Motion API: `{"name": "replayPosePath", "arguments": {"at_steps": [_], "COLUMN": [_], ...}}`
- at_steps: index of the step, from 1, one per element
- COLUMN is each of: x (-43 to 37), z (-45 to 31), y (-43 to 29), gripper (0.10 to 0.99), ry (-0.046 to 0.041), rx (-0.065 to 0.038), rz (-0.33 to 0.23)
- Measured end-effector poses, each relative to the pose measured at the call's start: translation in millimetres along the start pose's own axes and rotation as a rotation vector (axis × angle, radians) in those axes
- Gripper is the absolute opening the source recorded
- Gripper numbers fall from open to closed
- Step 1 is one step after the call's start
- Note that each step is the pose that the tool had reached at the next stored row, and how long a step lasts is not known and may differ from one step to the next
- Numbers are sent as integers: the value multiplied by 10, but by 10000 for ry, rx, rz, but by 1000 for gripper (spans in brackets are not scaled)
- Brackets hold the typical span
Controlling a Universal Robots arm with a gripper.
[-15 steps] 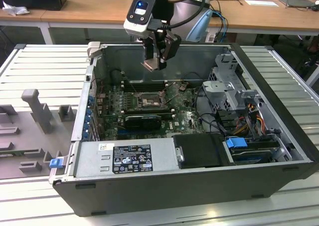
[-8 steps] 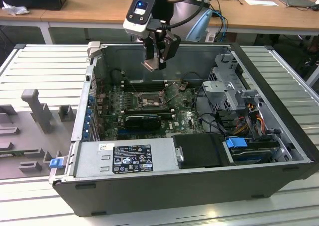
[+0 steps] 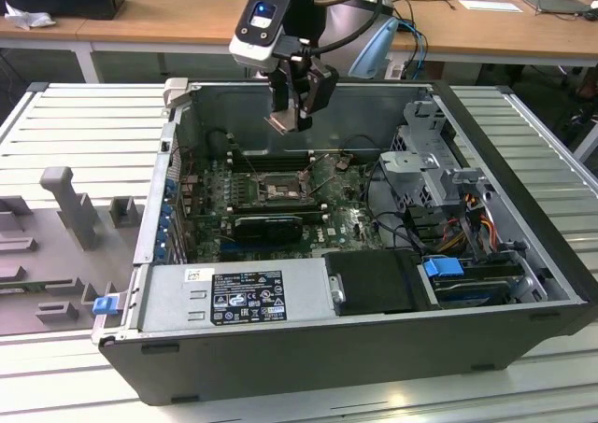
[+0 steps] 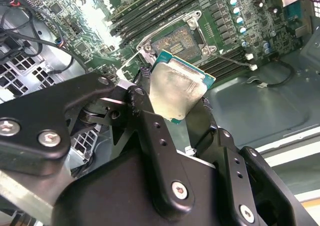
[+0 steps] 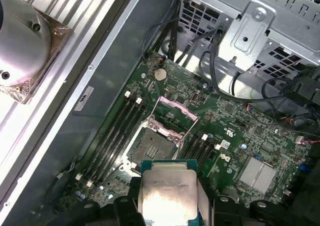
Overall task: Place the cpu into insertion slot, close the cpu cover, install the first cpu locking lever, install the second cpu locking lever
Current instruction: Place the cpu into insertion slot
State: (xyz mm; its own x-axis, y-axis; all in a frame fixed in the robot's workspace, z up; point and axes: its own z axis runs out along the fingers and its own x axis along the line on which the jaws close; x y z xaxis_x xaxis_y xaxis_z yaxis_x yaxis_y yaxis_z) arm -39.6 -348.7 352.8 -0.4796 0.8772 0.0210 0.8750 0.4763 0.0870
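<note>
My gripper [image 3: 291, 117] hangs above the open computer case, shut on the cpu [image 3: 283, 122], a pale silvery square chip. In both wrist views the cpu [image 4: 176, 89] [image 5: 167, 193] sits clamped by its edges between the two black fingers [image 4: 145, 113]. It is held tilted, well above the board. Below it lies the insertion slot [image 5: 152, 148] [image 4: 177, 39] [image 3: 278, 191], a dark-framed square socket on the green board. The socket holds nothing. The cpu cover [image 5: 176, 110] stands swung up at the socket's far side. A thin wire lever [image 4: 231, 60] juts out beside the socket.
Long black memory slots [image 5: 117, 126] flank the socket. A metal drive cage [image 3: 434, 166] with cables fills the case at the exterior view's right, and the power supply [image 3: 234, 297] lies along the front. Grey fixture blocks [image 3: 70, 204] stand on the slatted table at the exterior view's left.
</note>
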Motion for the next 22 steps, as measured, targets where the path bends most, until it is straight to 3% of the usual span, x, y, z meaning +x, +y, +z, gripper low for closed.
{"name": "replayPosePath", "arguments": {"at_steps": [8, 22], "x": [-1, -2], "z": [28, 65], "y": [-2, -6], "gripper": [525, 525], "ry": [-128, -152], "rx": [-27, -10], "rz": [1456, 1863]}}
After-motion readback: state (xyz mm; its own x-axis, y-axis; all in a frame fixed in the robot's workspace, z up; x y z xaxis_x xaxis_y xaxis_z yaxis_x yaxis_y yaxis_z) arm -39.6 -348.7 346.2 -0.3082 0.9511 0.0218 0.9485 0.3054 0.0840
